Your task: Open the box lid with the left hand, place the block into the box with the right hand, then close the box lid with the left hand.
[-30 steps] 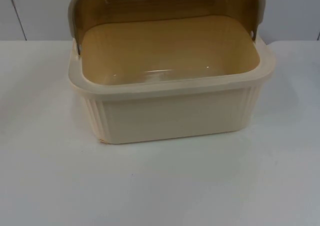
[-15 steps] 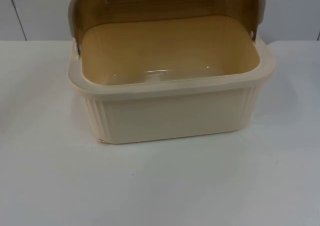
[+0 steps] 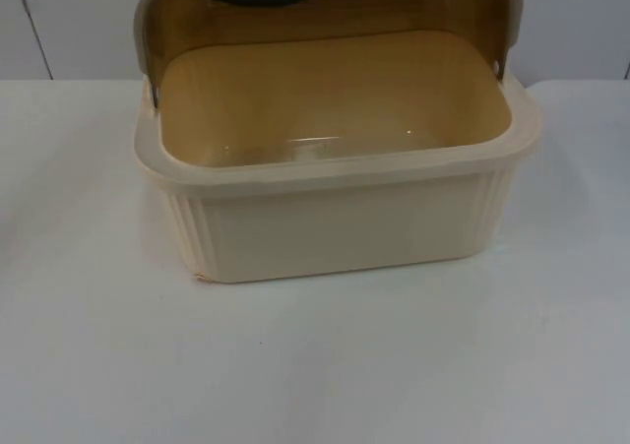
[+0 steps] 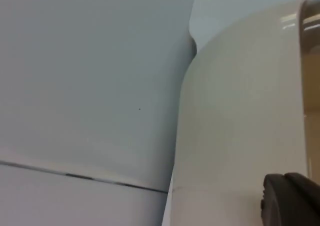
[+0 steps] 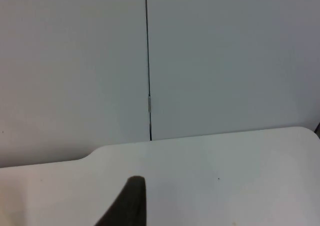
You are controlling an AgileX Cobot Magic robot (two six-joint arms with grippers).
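Centrally, the cream ribbed plastic box (image 3: 335, 218) sits empty, its amber translucent lid (image 3: 325, 16) raised as before; the left gripper is shut; the right one's jaw state cannot be told.

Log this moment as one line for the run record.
box: on table | lid: open, raised behind box | inside: no block seen | left gripper: at raised lid's edge | right gripper: over table, facing partition wall

The box (image 3: 335, 183) is sitting open-mouthed, its raised lid (image 3: 325, 16) blocking the rear; bare surface (image 3: 315, 365) is lying in front.
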